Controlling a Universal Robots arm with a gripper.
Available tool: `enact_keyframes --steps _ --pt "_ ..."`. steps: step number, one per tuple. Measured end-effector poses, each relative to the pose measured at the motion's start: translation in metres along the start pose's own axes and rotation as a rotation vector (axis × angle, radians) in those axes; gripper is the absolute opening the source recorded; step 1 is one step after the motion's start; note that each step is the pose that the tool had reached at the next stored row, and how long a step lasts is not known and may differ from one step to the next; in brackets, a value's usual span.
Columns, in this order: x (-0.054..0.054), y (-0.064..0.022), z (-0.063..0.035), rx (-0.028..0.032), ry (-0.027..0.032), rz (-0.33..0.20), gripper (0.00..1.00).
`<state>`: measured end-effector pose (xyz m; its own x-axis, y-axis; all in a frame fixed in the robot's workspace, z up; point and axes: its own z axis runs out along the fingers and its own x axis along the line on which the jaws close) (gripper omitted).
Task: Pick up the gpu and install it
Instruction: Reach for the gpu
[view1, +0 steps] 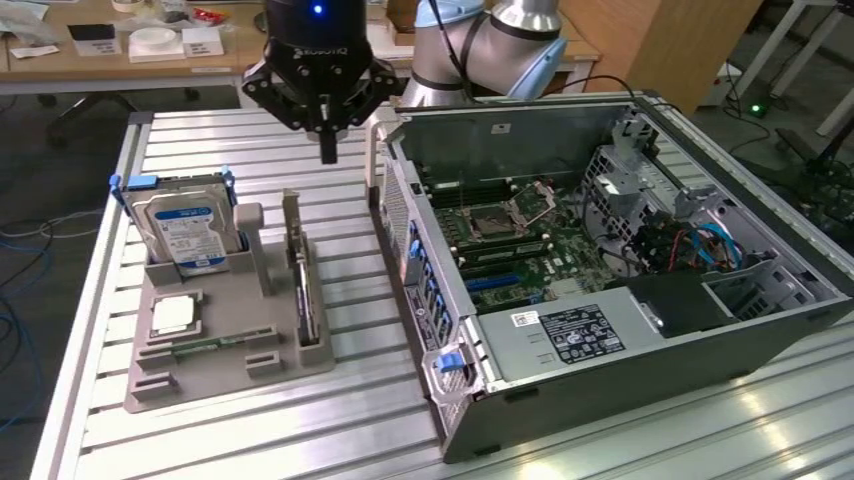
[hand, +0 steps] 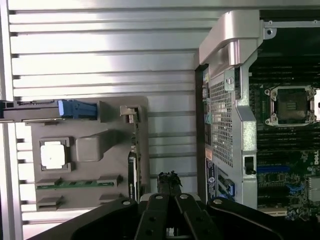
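On the gray holder (view1: 220, 345) the gpu (view1: 306, 295) stands on its edge, thin and dark; the gripper (view1: 327, 150) hangs nearby, closed on nothing.

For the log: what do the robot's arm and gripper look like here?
The gripper is black, with white ROBOTIQ lettering across its body and a small blue light lit above the lettering. Its linked black fingers taper to a narrow tip. The arm is made of rounded silver-grey segments with light blue joint covers.
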<state>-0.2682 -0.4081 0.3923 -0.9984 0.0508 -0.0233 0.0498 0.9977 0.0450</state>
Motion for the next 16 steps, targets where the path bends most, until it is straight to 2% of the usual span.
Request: enact_keyframes --steps 5,16 --pt "0.005 -0.0017 0.0002 -0.0007 0.0013 -0.03 0.11" --pt "0.029 -0.0054 0.0006 -0.0014 0.0026 -0.059 0.11"
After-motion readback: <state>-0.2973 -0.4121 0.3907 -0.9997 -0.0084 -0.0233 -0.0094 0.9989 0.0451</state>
